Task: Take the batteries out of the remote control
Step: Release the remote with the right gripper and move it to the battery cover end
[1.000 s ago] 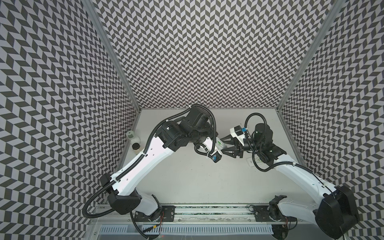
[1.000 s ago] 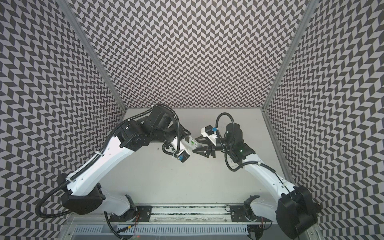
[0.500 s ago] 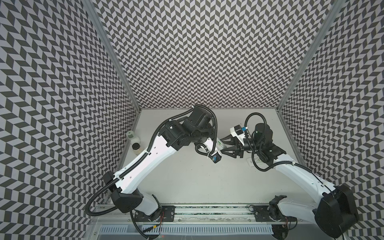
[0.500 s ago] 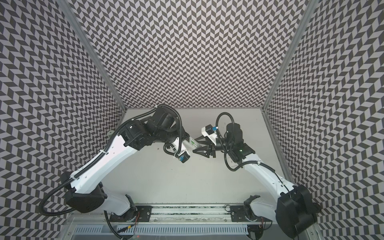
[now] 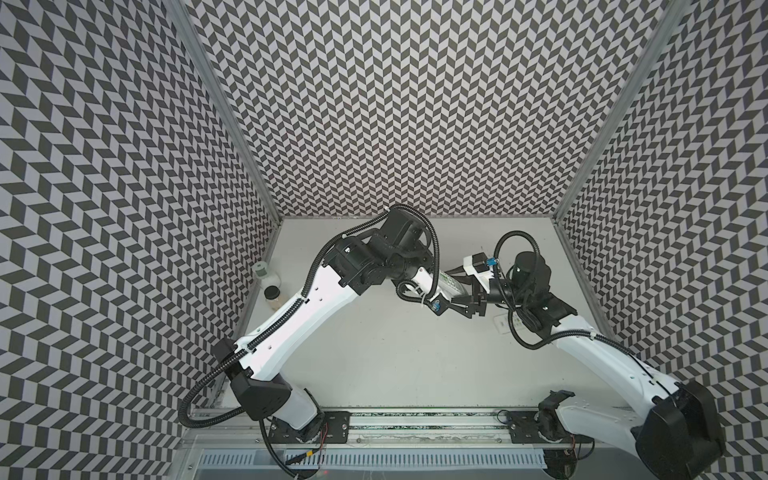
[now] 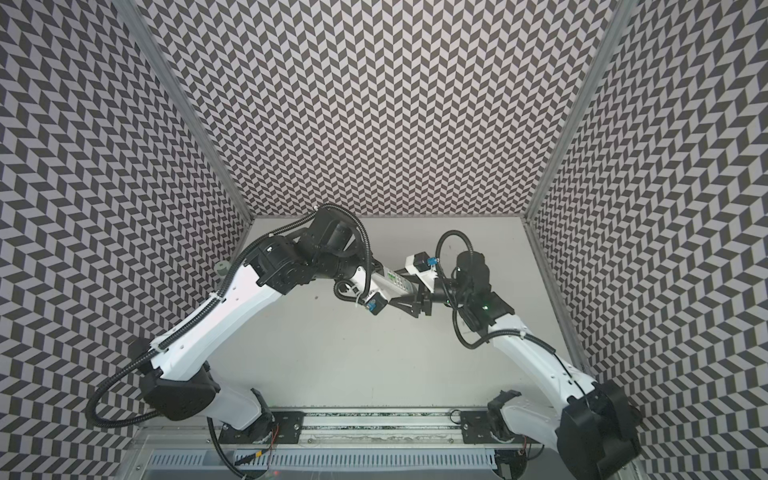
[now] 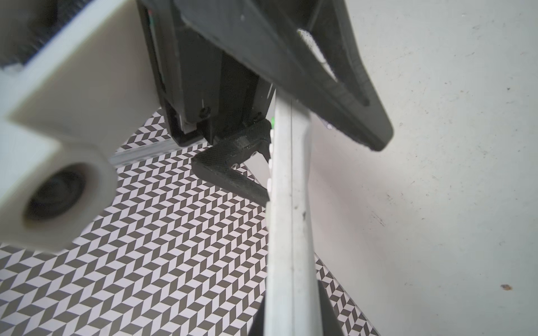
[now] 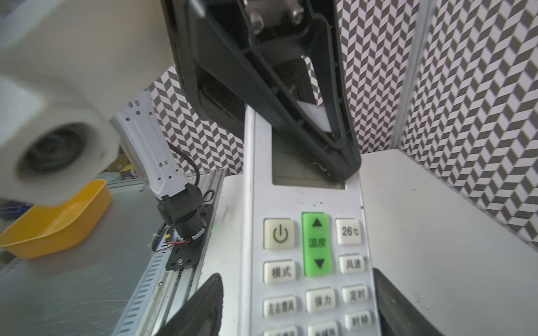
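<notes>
Right wrist view: the remote [image 8: 305, 203] shows its button face, and a black finger [image 8: 291, 101] of the left gripper [image 7: 291, 315] presses on its display end.
Change: a second ago the right gripper [image 8: 295, 275] held the remote while the left was only closing in. Now the roles have swapped.
Left jaws: clenched on the display end, one finger on each broad face. The left wrist view shows them hugging the remote's thin edge.
Right jaws: released. They stand spread either side of the button end, with a gap showing on at least one side.
Remote place: in both top views it is lifted off the table [image 5: 395, 365], just past centre toward 1 o'clock, bridging the two grippers. The left arm reaches in from 9 o'clock, the right from 3 o'clock.
Batteries: not visible. The remote's back faces away from every camera, so I cannot tell whether the cover is on. They are probably inside the remote.
Meaning: likely a hand-over. The left now carries the remote alone, which frees the right to regrasp or work on the back. No battery is out, so the task looks early.
Risk: the grip is at one end only, so the long remote may pivot if pushed.
Bystanders: jars [image 5: 272, 291] at 9 o'clock by the wall, and a yellow tray [image 8: 58, 224] beyond the rail.
</notes>
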Robot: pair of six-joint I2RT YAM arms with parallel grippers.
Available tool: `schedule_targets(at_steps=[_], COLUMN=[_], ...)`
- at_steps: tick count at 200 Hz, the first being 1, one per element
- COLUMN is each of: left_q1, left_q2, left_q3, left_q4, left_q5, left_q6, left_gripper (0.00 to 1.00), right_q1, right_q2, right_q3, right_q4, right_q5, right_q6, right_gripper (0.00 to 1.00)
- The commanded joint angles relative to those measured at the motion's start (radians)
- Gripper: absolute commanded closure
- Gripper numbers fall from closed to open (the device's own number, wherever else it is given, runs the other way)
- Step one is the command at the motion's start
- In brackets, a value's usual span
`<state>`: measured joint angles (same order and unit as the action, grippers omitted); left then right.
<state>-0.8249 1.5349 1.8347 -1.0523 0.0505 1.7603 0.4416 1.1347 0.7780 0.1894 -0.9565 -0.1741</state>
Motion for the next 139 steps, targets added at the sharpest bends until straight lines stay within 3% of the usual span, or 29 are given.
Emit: schedule_targets(at_steps=[1, 43, 83, 139], left_q1=[0.052, 0.121, 0.193, 0.230], left_q2=[-0.011, -0.016, -0.024, -0.063], left_q3=[0.018, -0.026, -0.113, -0.299], left_q4=[0.060, 0.060, 0.054, 0.207], left_q5=[-0.026, 0.000, 0.061, 0.188], left_q6=[-0.051, -0.218, -0.524, -1.022], left_gripper=[0.98, 1.00, 1.00, 1.00], right_q1=[-0.009, -0.025, -0.035, -0.041], right_q2=[-0.052, -0.107, -0.175, -0.149], right_q3=[-0.009, 0.010, -0.008, -0.068], right_q4=[0.050, 0.032, 0.073, 0.259], right_q5=[0.074, 0.196, 0.327, 0.414], right_q6=[-0.041, -0.062, -0.068, 0.092], right_gripper=[0.25, 0.25, 0.24, 0.19])
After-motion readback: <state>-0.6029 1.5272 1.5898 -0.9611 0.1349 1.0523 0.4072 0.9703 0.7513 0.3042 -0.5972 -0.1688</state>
